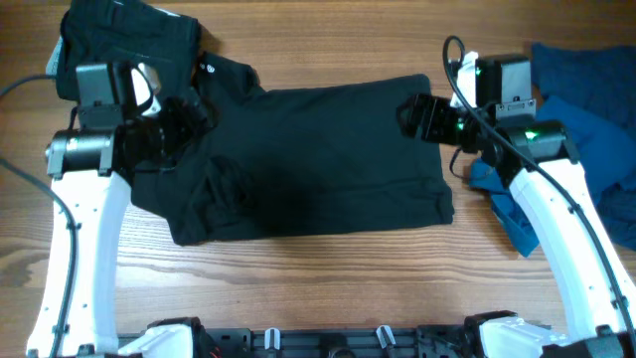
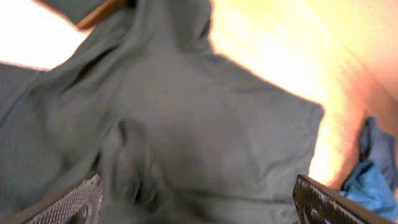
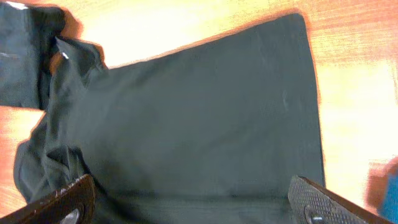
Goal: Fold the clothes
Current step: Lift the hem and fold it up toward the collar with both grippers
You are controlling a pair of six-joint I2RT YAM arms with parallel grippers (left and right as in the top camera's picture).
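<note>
Wood of the table runs along the near edge, with the left arm and right arm rising from it at either side. Just beyond lies the shirt, black, spread flat on the table between the arms, its long axis left to right. Its hem is the right-hand edge, straight and smooth. Its near-left part is rumpled, with a sleeve bunched into folds there. The rest of the body lies fairly smooth.

Over the shirt's left end, above the shoulder area, hangs the left gripper. In the left wrist view its fingers stand at the two bottom corners, wide apart, with only cloth lying below and nothing between them: it is open and holds nothing. Over the shirt's right end, just inside the hem and pointing left, hangs the right gripper. Its fingers are likewise spread to the frame's corners over flat cloth, open and empty.

At the right, blue clothes lie in a loose heap, partly under the right arm. One fold reaches just beside the hem; whether it touches I cannot tell.

Farther back, the collar points to the far left, with a small white label at it. Farthest, in the far-left corner, a black heap of another garment lies crumpled against the collar, behind the left arm's wrist.
</note>
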